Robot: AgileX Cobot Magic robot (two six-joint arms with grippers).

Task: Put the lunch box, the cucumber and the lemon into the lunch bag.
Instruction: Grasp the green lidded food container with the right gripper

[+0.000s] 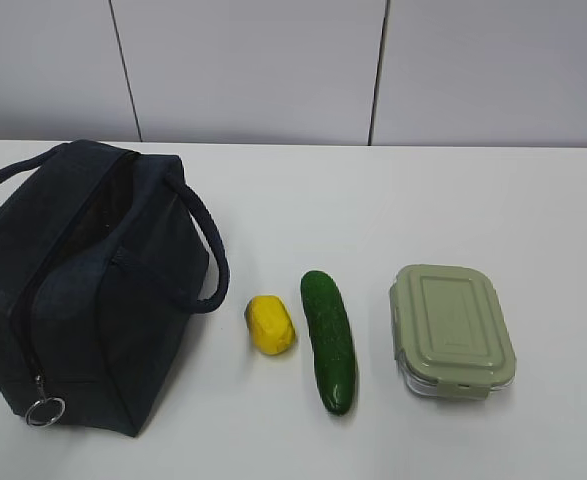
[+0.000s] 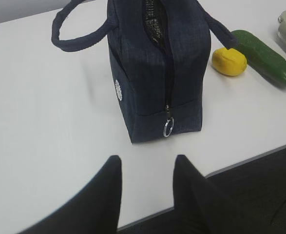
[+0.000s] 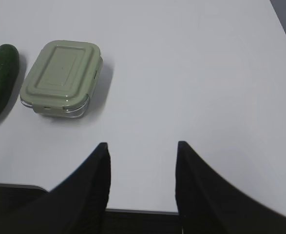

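The navy lunch bag [image 1: 83,280] stands at the left of the white table, its top zipper open, with a metal ring pull [image 1: 45,411]. To its right lie the yellow lemon [image 1: 270,325], the dark green cucumber [image 1: 329,340] and the lunch box [image 1: 451,330] with its sage-green lid. In the left wrist view my left gripper [image 2: 147,163] is open and empty over the table's front edge, short of the bag [image 2: 157,73]. In the right wrist view my right gripper [image 3: 143,148] is open and empty, near the front edge, right of the lunch box [image 3: 62,78]. Neither gripper shows in the exterior view.
The table's front edge [image 2: 240,163] runs close under both grippers, with dark floor beyond. A white panelled wall [image 1: 273,70] backs the table. The bag's two looped handles [image 1: 208,250] hang to either side.
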